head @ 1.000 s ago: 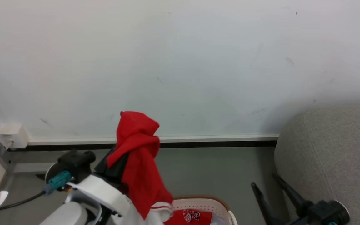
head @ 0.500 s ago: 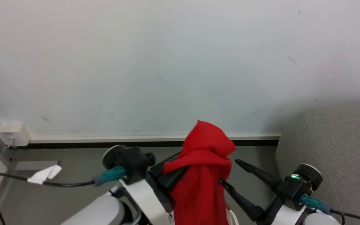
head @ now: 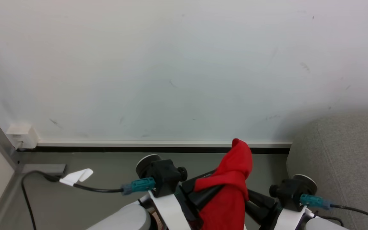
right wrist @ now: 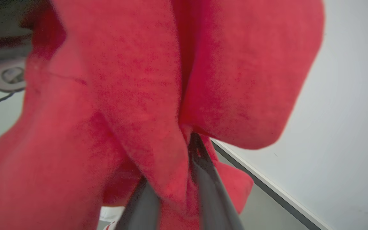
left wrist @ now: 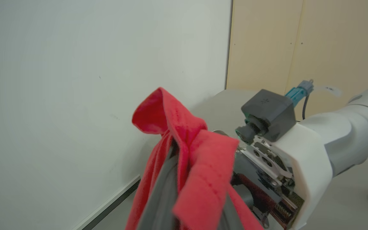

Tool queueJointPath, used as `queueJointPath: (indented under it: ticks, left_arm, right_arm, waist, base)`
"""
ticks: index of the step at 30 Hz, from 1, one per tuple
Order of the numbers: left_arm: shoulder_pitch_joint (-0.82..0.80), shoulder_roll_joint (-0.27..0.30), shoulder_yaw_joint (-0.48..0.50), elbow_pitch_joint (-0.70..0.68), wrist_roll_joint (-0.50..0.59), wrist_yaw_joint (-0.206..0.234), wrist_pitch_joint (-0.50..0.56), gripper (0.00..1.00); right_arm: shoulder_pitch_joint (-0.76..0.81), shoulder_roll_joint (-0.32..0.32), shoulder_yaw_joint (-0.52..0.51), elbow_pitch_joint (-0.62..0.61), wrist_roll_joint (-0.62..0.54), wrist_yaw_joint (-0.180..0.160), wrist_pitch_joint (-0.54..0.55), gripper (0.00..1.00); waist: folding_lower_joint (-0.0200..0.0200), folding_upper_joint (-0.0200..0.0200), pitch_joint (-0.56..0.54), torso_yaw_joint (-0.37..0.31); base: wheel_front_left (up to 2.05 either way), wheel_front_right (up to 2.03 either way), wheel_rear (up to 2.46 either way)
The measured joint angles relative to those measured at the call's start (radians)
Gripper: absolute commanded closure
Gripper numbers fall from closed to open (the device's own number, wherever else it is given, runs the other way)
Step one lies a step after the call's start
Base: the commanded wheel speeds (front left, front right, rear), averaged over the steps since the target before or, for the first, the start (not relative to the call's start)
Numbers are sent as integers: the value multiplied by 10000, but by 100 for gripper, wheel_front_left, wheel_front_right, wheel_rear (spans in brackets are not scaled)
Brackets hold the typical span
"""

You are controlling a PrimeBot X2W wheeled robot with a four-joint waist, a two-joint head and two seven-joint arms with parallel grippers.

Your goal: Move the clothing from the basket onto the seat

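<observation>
The left gripper is clamping a soft bright-red garment. Its jaws are pressing together on a bunched fold, and the cloth is draping over both dark fingers and peaking above them. The right gripper is reaching in from the right. In its wrist view its two dark fingers are converging at the tips with a fold of the same garment pinched between them, so it too is gripping the cloth.

The garment is hanging in the air between the two grippers, above the floor, with its lower end running off the bottom edge of the head view. It is sitting just left of the large light-grey woven-fabric couch and is not touching it.

A teal connector is plugging a black cable into the left wrist, and a white tag is sticking out from that cable.

Beyond, the dull grey floor is running to a white skirting strip. A plain white wall is rising behind it. A small white box is sitting on the wall at far left. The couch is standing against the wall at right.
</observation>
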Motion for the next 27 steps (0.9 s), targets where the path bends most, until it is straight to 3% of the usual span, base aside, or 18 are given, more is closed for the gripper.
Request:
queueJointPath:
  ticks: [5,6,8,9,10,11,12,27]
  left_arm:
    - [-6,10,36,546,-12,2,-251,100]
    - [3,17,29,646,-8,2,-313,91]
    - [13,31,29,844,31,6,-447,61]
    - [27,19,36,940,44,17,-522,61]
    - [33,12,42,1030,79,23,-583,36]
    - [54,-4,63,1131,98,56,-625,4]
    - [82,-29,92,1250,98,88,-685,0]
    - [359,-706,65,2755,-86,-4,-1126,0]
  right_arm:
    - [-119,-77,-230,215,533,0,-359,100]
    - [-119,-102,-309,270,562,0,-399,100]
    - [-117,-180,-522,397,637,0,-476,100]
    - [-115,-217,-631,454,671,0,-531,100]
    - [-115,-247,-757,504,671,0,-558,100]
    - [-115,-261,-882,545,681,0,-571,100]
    - [-114,-267,-1014,570,717,0,-602,100]
    - [-81,-756,-2736,897,451,0,-552,100]
  waist:
    - [1,0,100,-6]
    - [0,0,108,-21]
    - [0,0,144,-66]
    - [0,0,162,-97]
    - [0,0,180,-131]
    - [0,0,200,-173]
    - [0,0,219,-218]
    - [0,0,628,-1408]
  base:
    - [0,0,0]
    - [0,0,0]
    - [0,0,0]
    - [0,0,0]
    - [0,0,0]
    - [0,0,0]
    - [0,0,0]
    - [0,0,0]
